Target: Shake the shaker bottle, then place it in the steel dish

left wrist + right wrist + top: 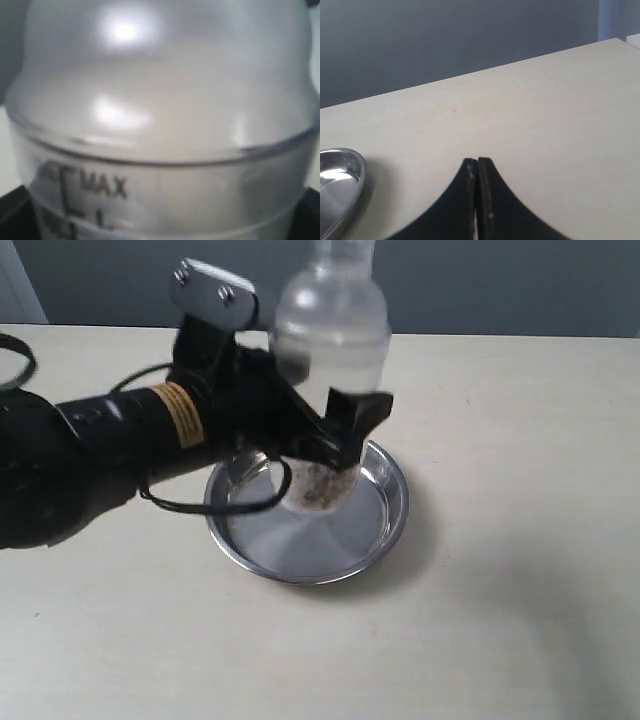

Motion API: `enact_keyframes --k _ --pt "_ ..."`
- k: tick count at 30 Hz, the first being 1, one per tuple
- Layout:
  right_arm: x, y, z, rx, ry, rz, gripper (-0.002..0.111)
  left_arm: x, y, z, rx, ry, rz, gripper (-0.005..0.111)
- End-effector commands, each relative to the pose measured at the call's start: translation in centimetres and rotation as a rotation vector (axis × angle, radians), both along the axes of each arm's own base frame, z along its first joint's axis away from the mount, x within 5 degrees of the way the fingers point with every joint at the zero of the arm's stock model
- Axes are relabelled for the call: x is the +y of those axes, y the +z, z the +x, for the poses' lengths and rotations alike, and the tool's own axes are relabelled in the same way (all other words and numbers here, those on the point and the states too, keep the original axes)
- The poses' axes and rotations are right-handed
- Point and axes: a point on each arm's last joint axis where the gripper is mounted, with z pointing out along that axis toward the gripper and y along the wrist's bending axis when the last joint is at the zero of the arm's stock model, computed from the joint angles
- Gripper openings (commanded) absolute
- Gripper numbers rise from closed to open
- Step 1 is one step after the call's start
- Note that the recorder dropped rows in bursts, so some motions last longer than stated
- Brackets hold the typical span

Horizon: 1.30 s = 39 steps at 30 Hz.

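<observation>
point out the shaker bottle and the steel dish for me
shaker bottle (332, 335), exterior view, on its frosted domed shoulder above the gripper
steel dish (300, 540), exterior view, on the bare shiny floor on the near side of the bottle

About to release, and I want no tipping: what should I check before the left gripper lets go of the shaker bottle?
1. Base of the shaker bottle inside the steel dish rim: ok.
2. Bottle upright: ok, near vertical.
3. Base resting on the dish floor: cannot tell.
4. Grip of the left gripper, shut on the bottle: ok.
5. Clearance of the right gripper, shut and apart from the dish: ok.
</observation>
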Motion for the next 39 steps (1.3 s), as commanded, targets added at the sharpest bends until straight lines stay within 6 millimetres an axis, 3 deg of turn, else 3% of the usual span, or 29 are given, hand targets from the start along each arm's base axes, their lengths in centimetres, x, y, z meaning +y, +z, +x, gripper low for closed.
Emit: enact_keyframes --k 1,2,3,4,5,7,8,9,11,12,13,14,17,18,19,21,22,23,24,27,28,29,31,32,33,36,37,38,39 --pt "0.0 0.0 0.0 -0.012 0.003 -0.007 -0.001 0.1 -6.4 0.5 0.148 0.074 0.031 0.0" --pt "0.0 0.0 0.0 -0.012 0.003 -0.007 -0.001 -0.5 -4.2 0.4 0.011 0.012 -0.066 0.0" --pt "0.0 0.0 0.0 -0.012 0.003 -0.007 -0.001 -0.7 -0.7 0.0 -0.136 -0.047 -0.128 0.0" --pt "0.0 0.0 0.0 -0.012 0.003 -0.007 -0.001 -0.6 1.7 0.0 -0.198 -0.041 -0.114 0.0" --pt "0.0 0.0 0.0 -0.012 0.003 -0.007 -0.001 -0.3 1.0 0.3 -0.109 0.003 -0.071 0.0" --pt "0.0 0.0 0.0 -0.012 0.003 -0.007 -0.001 -0.3 -5.3 0.6 0.07 0.034 0.049 0.0" --pt "0.0 0.0 0.0 -0.012 0.003 -0.007 -0.001 -0.4 -4.8 0.7 0.024 0.027 0.011 0.0" --pt "0.0 0.0 0.0 -0.012 0.003 -0.007 -0.001 -0.7 -0.8 0.6 -0.165 -0.012 -0.104 0.0" --pt "0.0 0.0 0.0 -0.012 0.003 -0.007 -0.001 0.2 3.1 0.7 -0.211 0.04 -0.091 0.0" --pt "0.0 0.0 0.0 -0.012 0.003 -0.007 -0.001 0.4 1.7 0.9 -0.111 0.062 -0.046 0.0" --pt "0.0 0.0 0.0 -0.012 0.003 -0.007 -0.001 0.6 -3.0 1.1 0.058 0.093 0.047 0.0" --pt "0.0 0.0 0.0 -0.012 0.003 -0.007 -0.001 0.6 -4.4 1.1 0.096 0.108 0.026 0.0" --pt "0.0 0.0 0.0 -0.012 0.003 -0.007 -0.001 0.4 2.1 0.4 -0.19 0.013 -0.083 0.0" --pt "0.0 0.0 0.0 -0.012 0.003 -0.007 -0.001 0.7 2.9 0.3 -0.176 0.038 -0.092 0.0" --pt "0.0 0.0 0.0 -0.012 0.003 -0.009 -0.001 0.8 2.0 0.4 -0.109 0.06 -0.072 0.0" --pt "0.0 0.0 0.0 -0.012 0.003 -0.009 -0.001 0.8 -3.5 0.6 0.061 0.071 0.043 0.0" --pt "0.0 0.0 0.0 -0.012 0.003 -0.009 -0.001 0.8 -5.0 0.6 0.099 0.081 0.053 0.0" --pt "0.0 0.0 0.0 -0.012 0.003 -0.009 -0.001 0.8 -5.4 0.7 0.097 0.086 0.028 0.0" --pt "0.0 0.0 0.0 -0.012 0.003 -0.009 -0.001 0.6 -4.2 0.7 0.033 0.066 -0.013 0.0" --pt "0.0 0.0 0.0 -0.012 0.003 -0.009 -0.001 0.7 3.0 -0.5 -0.23 -0.012 -0.118 0.0" --pt "0.0 0.0 0.0 -0.012 0.003 -0.009 -0.001 0.9 3.2 -0.4 -0.204 0.012 -0.118 0.0" --pt "0.0 0.0 0.0 -0.012 0.003 -0.009 -0.001 1.0 1.7 -0.2 -0.118 0.035 -0.075 0.0" --pt "0.0 0.0 0.0 -0.012 0.003 -0.009 -0.001 0.8 -4.1 0.2 0.067 0.046 0.053 0.0" --pt "0.0 0.0 0.0 -0.012 0.003 -0.009 -0.001 0.7 -5.2 0.5 0.104 0.06 0.045 0.0" --pt "0.0 0.0 0.0 -0.012 0.003 -0.007 -0.001 0.4 -4.9 0.5 0.093 0.054 -0.004 0.0" --pt "0.0 0.0 0.0 -0.012 0.003 -0.007 -0.001 -0.1 1.8 -0.5 -0.172 -0.074 -0.113 0.0" --pt "0.0 0.0 0.0 -0.012 0.003 -0.007 -0.001 0.1 2.2 -0.5 -0.161 -0.055 -0.109 0.0" --pt "0.0 0.0 0.0 -0.012 0.003 -0.007 -0.001 0.3 1.1 -0.3 -0.098 -0.022 -0.068 0.0" --pt "0.0 0.0 0.0 -0.012 0.003 -0.007 -0.001 0.4 -1.5 0.1 -0.012 0.003 0.018 0.0"
